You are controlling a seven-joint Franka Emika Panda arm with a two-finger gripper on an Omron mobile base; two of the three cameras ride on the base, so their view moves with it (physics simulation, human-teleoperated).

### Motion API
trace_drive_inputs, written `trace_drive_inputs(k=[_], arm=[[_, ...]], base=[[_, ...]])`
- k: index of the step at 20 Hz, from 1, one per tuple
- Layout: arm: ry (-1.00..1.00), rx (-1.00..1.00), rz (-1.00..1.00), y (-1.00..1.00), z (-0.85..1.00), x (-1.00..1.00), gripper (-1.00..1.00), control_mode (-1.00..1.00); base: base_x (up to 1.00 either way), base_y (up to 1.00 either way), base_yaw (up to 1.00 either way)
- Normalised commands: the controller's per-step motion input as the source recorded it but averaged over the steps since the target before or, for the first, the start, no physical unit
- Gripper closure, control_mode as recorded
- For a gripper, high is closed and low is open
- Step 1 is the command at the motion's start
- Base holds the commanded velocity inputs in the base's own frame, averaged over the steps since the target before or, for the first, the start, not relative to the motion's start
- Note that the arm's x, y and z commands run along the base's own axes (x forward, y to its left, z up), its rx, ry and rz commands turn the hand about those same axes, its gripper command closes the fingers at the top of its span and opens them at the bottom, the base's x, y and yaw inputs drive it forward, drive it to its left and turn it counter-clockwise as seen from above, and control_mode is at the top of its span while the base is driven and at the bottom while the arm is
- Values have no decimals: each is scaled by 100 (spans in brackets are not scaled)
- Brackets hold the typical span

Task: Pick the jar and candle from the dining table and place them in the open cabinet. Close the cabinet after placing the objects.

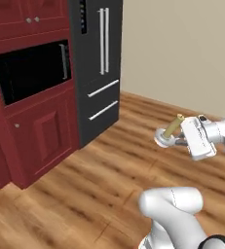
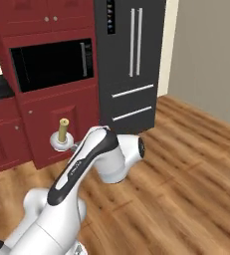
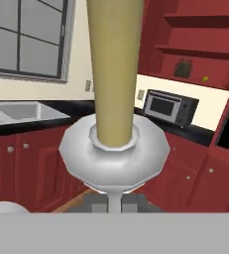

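My gripper (image 1: 181,141) is shut on the handle of the candle (image 1: 172,128), a pale yellow-tan stick in a round white saucer (image 1: 162,139), and holds it in the air over the wooden floor. In the hand view the candle (image 3: 115,74) rises tall from its saucer (image 3: 115,158), with the gripper (image 3: 115,202) clamped just below. In the right base view the candle (image 2: 62,130) stands upright beyond my forearm. The open red cabinet (image 3: 200,47) is far ahead at upper right. A small dark olive shape on its shelf looks like the jar (image 3: 184,68). The dining table is out of view.
A black fridge (image 1: 97,63) and a red oven column with a black built-in oven (image 1: 31,70) stand to the left. Ahead in the hand view are a counter with a sink (image 3: 22,111), a toaster oven (image 3: 169,106) and a window (image 3: 27,37).
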Motion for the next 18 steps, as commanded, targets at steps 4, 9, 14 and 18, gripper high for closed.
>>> trace_drive_inputs(k=[4,9,14,18], arm=[[0,0,0,0,0,0,100,100],[0,0,0,0,0,0,100,100],[0,0,0,0,0,0,100,100],[0,0,0,0,0,0,100,100]], base=[[-61,100,26],[-55,100,27],[-14,80,28],[25,56,34]])
